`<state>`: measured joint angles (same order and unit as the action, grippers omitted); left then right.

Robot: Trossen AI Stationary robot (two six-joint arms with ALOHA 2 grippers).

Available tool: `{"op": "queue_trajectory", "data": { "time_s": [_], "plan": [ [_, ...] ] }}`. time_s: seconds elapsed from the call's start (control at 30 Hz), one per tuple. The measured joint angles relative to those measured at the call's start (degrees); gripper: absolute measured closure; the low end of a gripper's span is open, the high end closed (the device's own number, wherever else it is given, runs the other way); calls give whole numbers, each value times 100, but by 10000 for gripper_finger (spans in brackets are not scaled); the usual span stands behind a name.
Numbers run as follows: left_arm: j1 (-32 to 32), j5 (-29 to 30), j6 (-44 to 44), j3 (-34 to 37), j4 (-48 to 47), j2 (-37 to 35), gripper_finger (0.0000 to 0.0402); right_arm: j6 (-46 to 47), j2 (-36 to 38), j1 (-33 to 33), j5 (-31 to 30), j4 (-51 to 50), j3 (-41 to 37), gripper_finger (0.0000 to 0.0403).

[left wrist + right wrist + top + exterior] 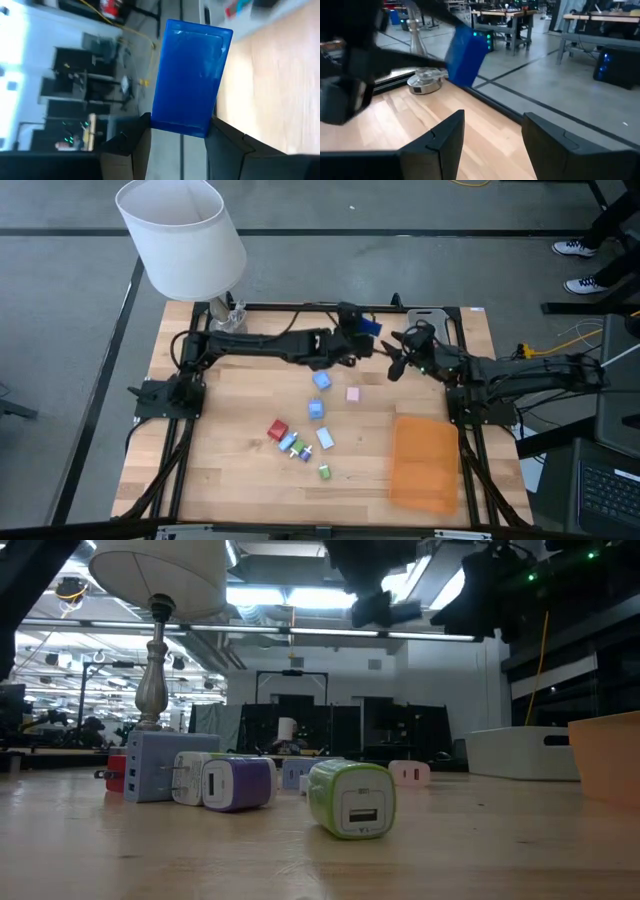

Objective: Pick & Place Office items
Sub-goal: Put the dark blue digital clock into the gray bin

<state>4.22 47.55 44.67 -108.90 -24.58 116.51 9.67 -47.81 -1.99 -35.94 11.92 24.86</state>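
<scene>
Small colourful office items lie loose on the wooden table: blue pieces (321, 380) (316, 409), a pink one (352, 393), a red one (277, 429) and green ones (323, 471). In the low view they look like small plug blocks, the green one (350, 798) nearest. My left gripper (362, 328) is over the table's far middle, shut on a blue rectangular piece (192, 75). My right gripper (398, 355) hangs open just right of it; the blue piece (465, 55) shows ahead of its fingers (492, 117). My left gripper (178, 122) pinches the blue rectangular piece by one short end (180, 125), one finger (135, 145) on each long side. Most of the piece sticks out beyond the fingertips. It is lifted clear of the table.
A grey tray (432, 314) sits at the far edge behind the grippers, also in the low view (525, 752). An orange container (425, 460) stands at the near right. A lamp with a white shade (185, 225) stands at the far left corner. Bare wood lies left of the pieces.
</scene>
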Motion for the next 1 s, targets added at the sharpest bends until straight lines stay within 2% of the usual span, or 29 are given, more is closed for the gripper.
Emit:
{"op": "queue_trajectory", "data": {
  "time_s": [0.13,0.23,0.4,0.47,0.6,0.7,0.8,1.0],
  "plan": [
    [-216,519,453,244,759,-11,249,-261,-26,114,-4,259,0,207],
    [-281,677,566,523,984,-19,249,-456,-22,228,-4,520,0,207],
    [-240,660,-8,1118,957,-132,249,-557,-22,436,-47,608,0,207],
    [-233,664,-104,1339,1242,-248,249,-564,-22,486,-48,608,0,207],
    [-347,603,234,1734,2325,-541,249,-562,-22,499,-46,612,1,207],
    [-443,274,627,1884,2924,-666,250,-542,-22,499,-46,619,2,207],
    [-547,156,774,1892,3154,-741,250,-558,-22,499,-21,718,2,207],
    [-577,140,839,1895,3088,-695,250,-568,-24,511,413,1042,4,207]
  ]
}}
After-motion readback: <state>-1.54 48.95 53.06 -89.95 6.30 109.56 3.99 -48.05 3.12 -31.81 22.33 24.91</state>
